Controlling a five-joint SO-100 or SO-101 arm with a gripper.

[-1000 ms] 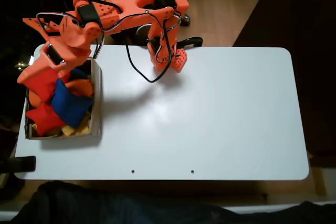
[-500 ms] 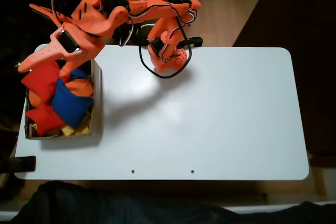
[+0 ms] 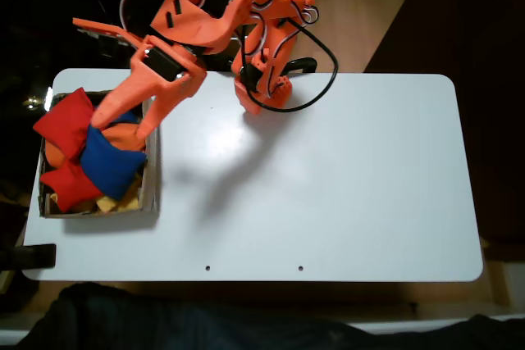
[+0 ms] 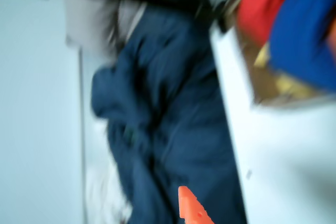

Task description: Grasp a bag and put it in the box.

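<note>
The tool [image 3: 123, 125] hangs above the box's [image 3: 152, 161] 1 o'clock corner in the fixed view, its two orange fingers spread apart and pinching nothing. In the blurred wrist view one orange fingertip [image 4: 191, 211] pokes up at 6 o'clock.

Just at 9 o'clock from the tool lies the bag [image 3: 64, 120], a red square tilted over the box's far-left corner and resting on the pile inside. The box sits at the tabletop's [image 3: 328, 178] 9 o'clock edge. Counted in the fixed view: two red bags, the second red one [image 3: 70, 184] at the box's 7 o'clock; two blue bags, one in the middle, touching both reds, the other partly hidden near the far wall; orange bags [image 3: 56, 153] peek from underneath, their number unclear, with yellowish bits [image 3: 107, 202] near the front wall.

The arm's base [image 3: 262, 79] stands at the tabletop's 12 o'clock edge, a black cable [image 3: 316, 92] looping beside it. Dark blue cloth [image 4: 173, 129] lies beyond the tabletop's near edge. The rest of the tabletop is bare white.
</note>
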